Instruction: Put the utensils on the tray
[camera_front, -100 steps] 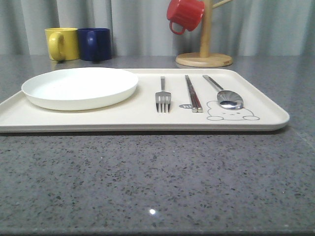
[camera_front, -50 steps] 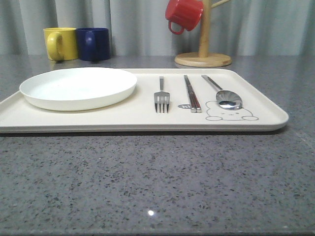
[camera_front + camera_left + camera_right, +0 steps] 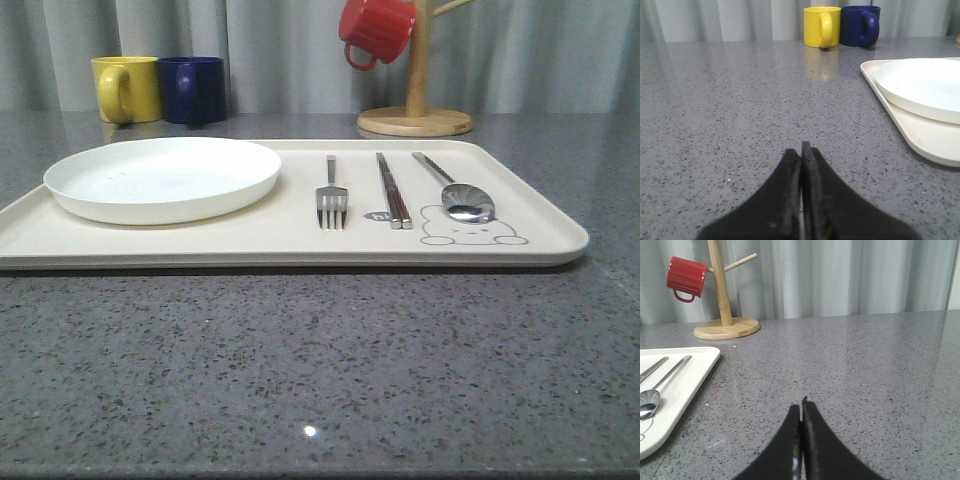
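1. Since the earlier frames, nothing moved on the tray; only a slight sideways wobble of the whole front view and back.
2. Lying side by side on the tray's right half: fork, chopsticks, spoon, all pointing lengthwise front to back, apart from one another.
3. Fork nearest the plate, chopsticks in the middle, spoon farthest right with its bowl touching the drawing.
4. Plate resting on the tray's left half.
5. Left gripper pinched closed, empty, low over bare table, just left of the tray corner.
6. Right gripper likewise pressed together, holding nothing, over the table to the right of the tray.
7. Behind the tray: yellow mug and blue mug touching, at back left; red mug hung on a wooden mug tree at back right.
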{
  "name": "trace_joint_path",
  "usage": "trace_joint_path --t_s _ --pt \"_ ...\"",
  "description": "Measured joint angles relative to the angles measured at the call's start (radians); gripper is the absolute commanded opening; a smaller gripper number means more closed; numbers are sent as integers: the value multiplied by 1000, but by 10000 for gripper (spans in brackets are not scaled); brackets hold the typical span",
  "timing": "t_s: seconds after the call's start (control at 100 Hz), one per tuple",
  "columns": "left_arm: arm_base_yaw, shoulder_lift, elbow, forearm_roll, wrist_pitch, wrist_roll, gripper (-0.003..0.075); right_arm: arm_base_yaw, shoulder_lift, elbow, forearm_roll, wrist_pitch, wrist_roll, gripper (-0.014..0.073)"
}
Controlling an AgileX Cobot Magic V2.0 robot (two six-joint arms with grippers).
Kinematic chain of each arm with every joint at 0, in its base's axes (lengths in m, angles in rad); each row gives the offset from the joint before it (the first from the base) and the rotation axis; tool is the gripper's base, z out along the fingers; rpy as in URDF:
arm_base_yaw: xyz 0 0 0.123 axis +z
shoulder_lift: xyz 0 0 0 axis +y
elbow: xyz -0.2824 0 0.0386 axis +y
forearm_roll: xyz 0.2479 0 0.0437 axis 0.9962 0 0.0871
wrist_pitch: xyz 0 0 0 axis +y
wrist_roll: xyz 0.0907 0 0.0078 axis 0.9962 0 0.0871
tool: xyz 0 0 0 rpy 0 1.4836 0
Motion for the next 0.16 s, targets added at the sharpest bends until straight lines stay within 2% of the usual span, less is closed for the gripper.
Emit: trace_joint_path --t_s 0.16 --pt "0 0 0 0 0 -2 -19 0 0 0 0 0 0 -62"
